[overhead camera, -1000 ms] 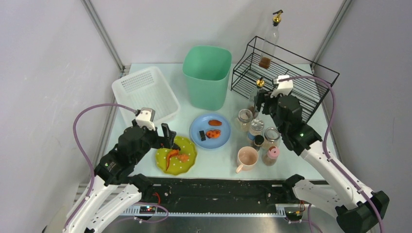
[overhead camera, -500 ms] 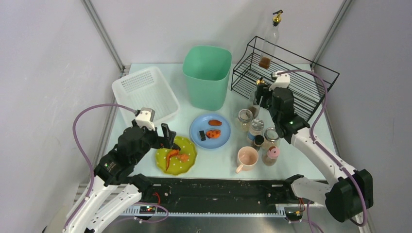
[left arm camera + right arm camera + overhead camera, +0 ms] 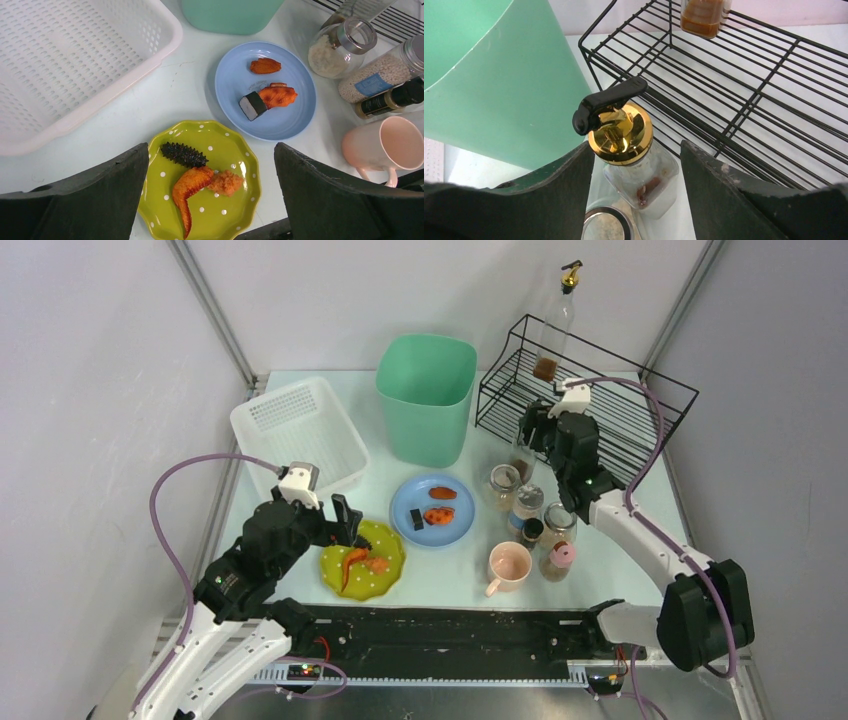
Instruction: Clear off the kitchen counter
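The kitchen counter (image 3: 380,480) carries dishes and jars. My right gripper (image 3: 530,435) is open, its jaws on either side of a glass bottle (image 3: 644,185) with a gold cap and black spout (image 3: 611,100), standing in front of the black wire rack (image 3: 620,415). Only the bottle's base (image 3: 521,468) shows in the top view. My left gripper (image 3: 338,525) is open and empty, hovering over a green dotted plate (image 3: 225,210) that holds a chicken wing, a dark sea cucumber and an orange lump.
A blue plate (image 3: 455,528) with three food pieces lies at the centre. Jars (image 3: 527,502) and a pink mug (image 3: 508,566) crowd the right. A green bin (image 3: 427,395) and white basket (image 3: 300,430) stand behind. A second bottle (image 3: 558,325) stands in the rack.
My right gripper has moved back and to the left, and its open jaws now straddle the gold-capped bottle. The left arm has not moved.
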Controlling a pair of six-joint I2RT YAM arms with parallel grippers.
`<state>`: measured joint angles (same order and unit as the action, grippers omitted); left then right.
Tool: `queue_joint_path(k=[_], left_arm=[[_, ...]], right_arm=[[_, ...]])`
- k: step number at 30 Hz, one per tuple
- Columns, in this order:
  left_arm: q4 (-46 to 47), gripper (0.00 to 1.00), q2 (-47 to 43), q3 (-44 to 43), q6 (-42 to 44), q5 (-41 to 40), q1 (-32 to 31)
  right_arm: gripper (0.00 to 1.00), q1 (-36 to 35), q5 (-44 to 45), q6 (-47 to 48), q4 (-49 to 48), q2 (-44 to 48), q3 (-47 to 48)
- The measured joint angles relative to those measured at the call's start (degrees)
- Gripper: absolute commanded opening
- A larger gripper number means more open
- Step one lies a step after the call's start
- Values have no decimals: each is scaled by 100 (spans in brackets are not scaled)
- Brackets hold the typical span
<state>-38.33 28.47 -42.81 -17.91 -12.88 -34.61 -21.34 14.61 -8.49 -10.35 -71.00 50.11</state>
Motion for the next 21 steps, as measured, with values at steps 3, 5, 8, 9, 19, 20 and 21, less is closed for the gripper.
queue_joint_path(k=[3, 5, 8, 9, 19, 20, 21], left_arm=[[0, 98, 0, 0, 2, 0, 0], [0, 98, 0, 0, 0, 0, 0], [0, 98, 0, 0, 0, 0, 0], [2, 98, 2, 0, 2, 0, 0], [0, 98, 4, 0, 2, 0, 0], [0, 98, 4, 0, 2, 2, 0], [0, 98, 4, 0, 2, 0, 0]], right_arm=[[63, 7, -26, 44, -157, -129, -2], [61, 9, -44, 72, -264, -216, -2], [56, 9, -59, 127, -396, -339, -2], [55, 9, -57, 153, -437, -378, -2], [1, 26, -50, 490, -627, -535, -2], [0, 2, -57, 522, -632, -535, -4], [0, -17, -55, 553, -632, -535, -4]])
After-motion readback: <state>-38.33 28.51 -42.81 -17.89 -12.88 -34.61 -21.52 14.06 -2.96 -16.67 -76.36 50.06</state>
